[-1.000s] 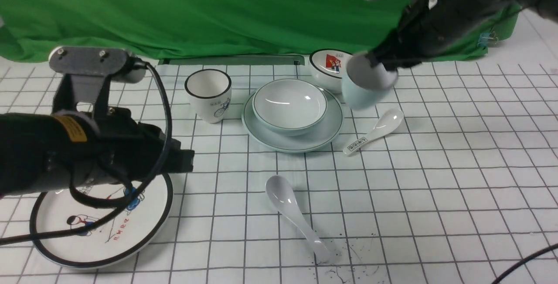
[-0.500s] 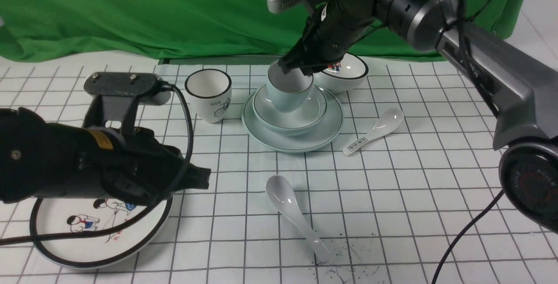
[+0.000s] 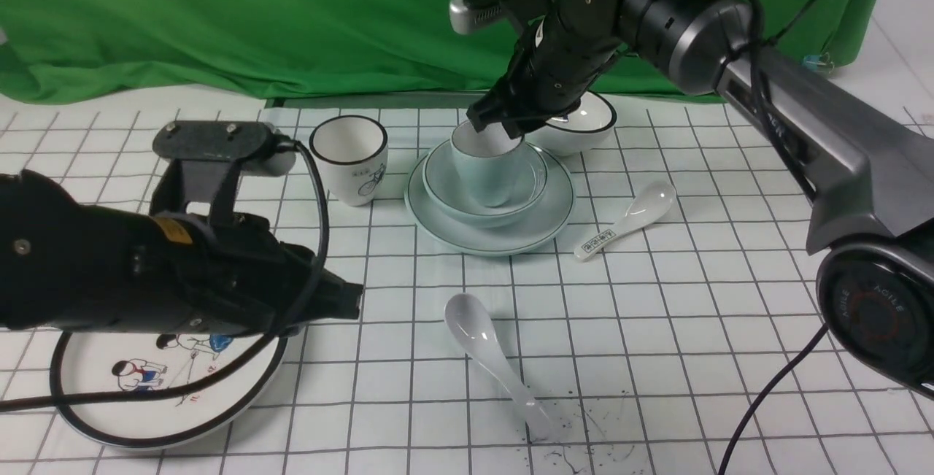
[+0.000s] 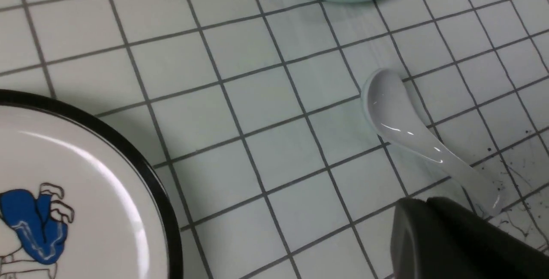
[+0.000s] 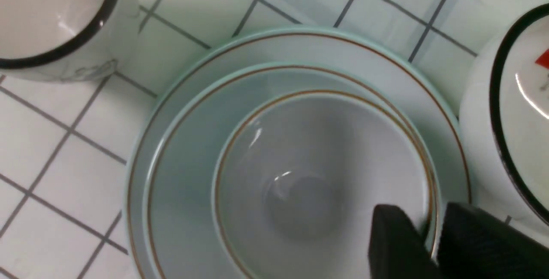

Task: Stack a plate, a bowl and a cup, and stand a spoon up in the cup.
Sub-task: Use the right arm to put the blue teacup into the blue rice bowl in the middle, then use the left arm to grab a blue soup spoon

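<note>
Pale blue-green tapered cup (image 3: 487,176) upright in matching ceramic bowl (image 3: 441,184) on round plate (image 3: 438,230) — right gripper (image 5: 422,214) has 2 fingers straddling the rim; can't tell if clamped. Left gripper (image 4: 418,205) closed, holding nothing.

1 wide front view, 2 close wrist views.
The front camera looked forward across the white gridded table (image 3: 730,314) to the green cloth backdrop (image 3: 219,15). The left wrist camera, close above, shared the glossy white soup spoon (image 4: 424,142) with it; the right looked down into the pale blue-green handleless cup (image 5: 317,176).
</note>
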